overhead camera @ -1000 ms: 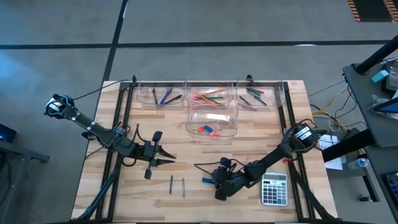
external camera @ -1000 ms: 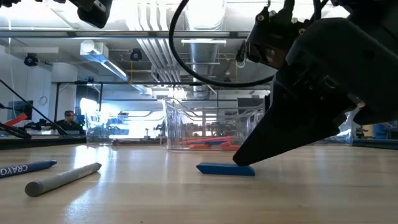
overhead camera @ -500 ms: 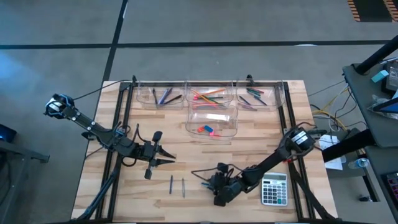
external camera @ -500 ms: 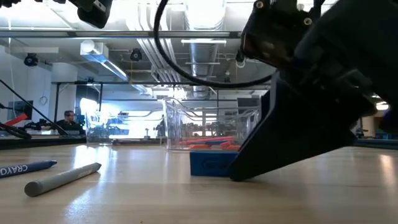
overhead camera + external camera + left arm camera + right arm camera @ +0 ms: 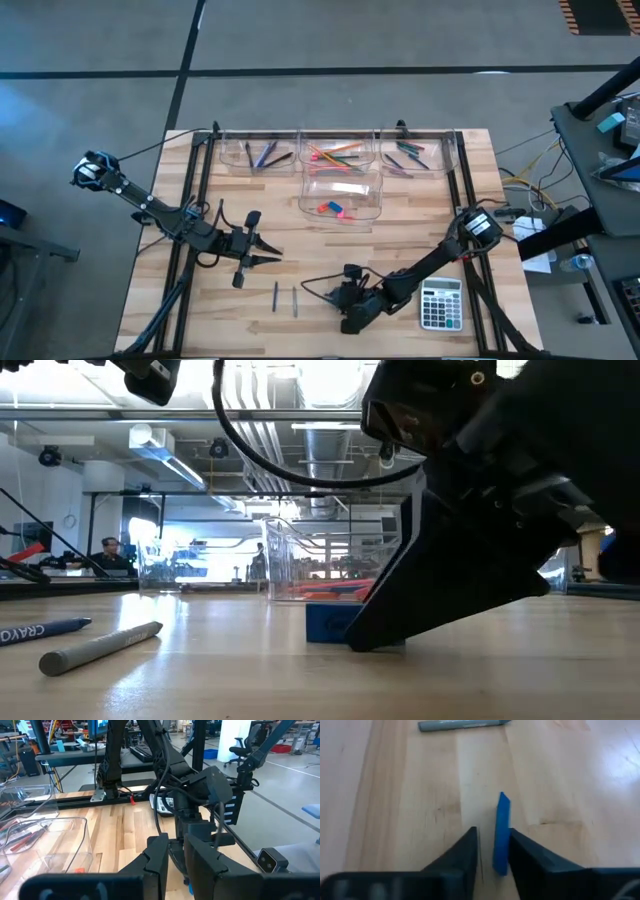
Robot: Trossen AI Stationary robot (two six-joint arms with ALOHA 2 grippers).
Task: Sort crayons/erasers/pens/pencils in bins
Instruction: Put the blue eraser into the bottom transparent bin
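Right claw [image 5: 492, 851], low on the bench [image 5: 400, 215] near its front edge: fingers straddle a blue eraser [image 5: 502, 832] standing on its long edge, one finger touching it and a narrow gap at the other, not yet clamped. A grey crayon [image 5: 462, 724] lies beyond it. Left claw [image 5: 268, 251] waits nearly closed and empty over the bench's left side, well apart. The bins [image 5: 341, 196] stand at the far edge.

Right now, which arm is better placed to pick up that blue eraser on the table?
The right. The right gripper is down at the table with the blue eraser standing on edge between its fingers. The left gripper is off to the side, away from it.
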